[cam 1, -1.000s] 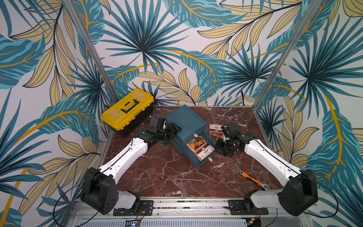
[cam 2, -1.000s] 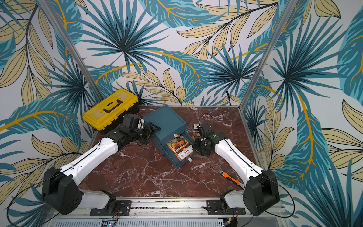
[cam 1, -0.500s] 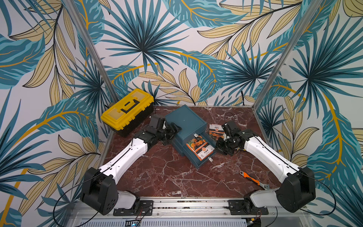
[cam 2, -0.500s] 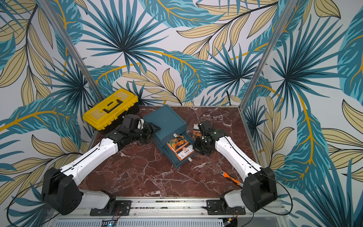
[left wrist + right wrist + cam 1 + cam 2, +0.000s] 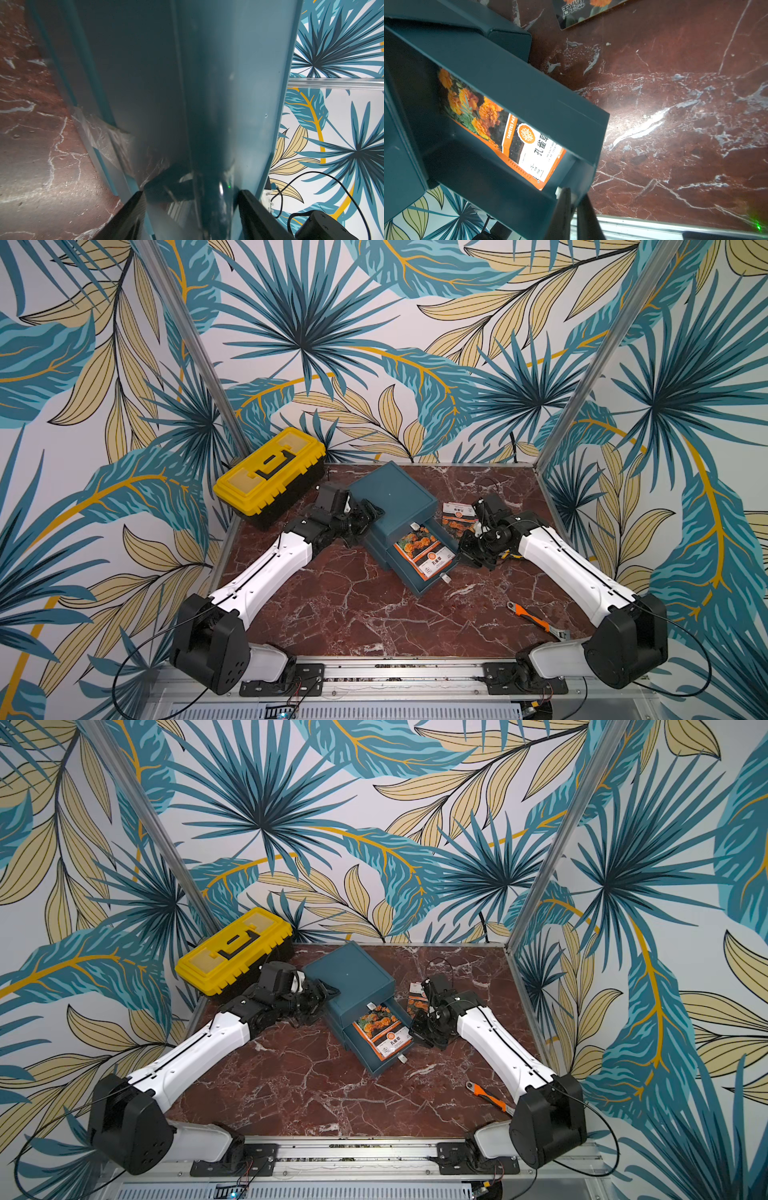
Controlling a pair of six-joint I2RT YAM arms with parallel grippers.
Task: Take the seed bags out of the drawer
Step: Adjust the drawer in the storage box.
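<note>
A teal drawer cabinet stands mid-table with one drawer pulled out. One of the seed bags, with orange flowers on its front, lies flat inside the drawer. More seed bags lie on the table to the cabinet's right. My right gripper is shut at the drawer's right front corner, with the drawer's edge between its fingers. My left gripper is open around the cabinet's left side, a finger on each side.
A yellow toolbox sits at the back left, close behind my left wrist. An orange-handled tool lies near the front right by the right arm's base. Patterned walls enclose the table on three sides.
My right gripper has stayed at the drawer's front corner, and its jaws have closed. The left arm has not moved.
</note>
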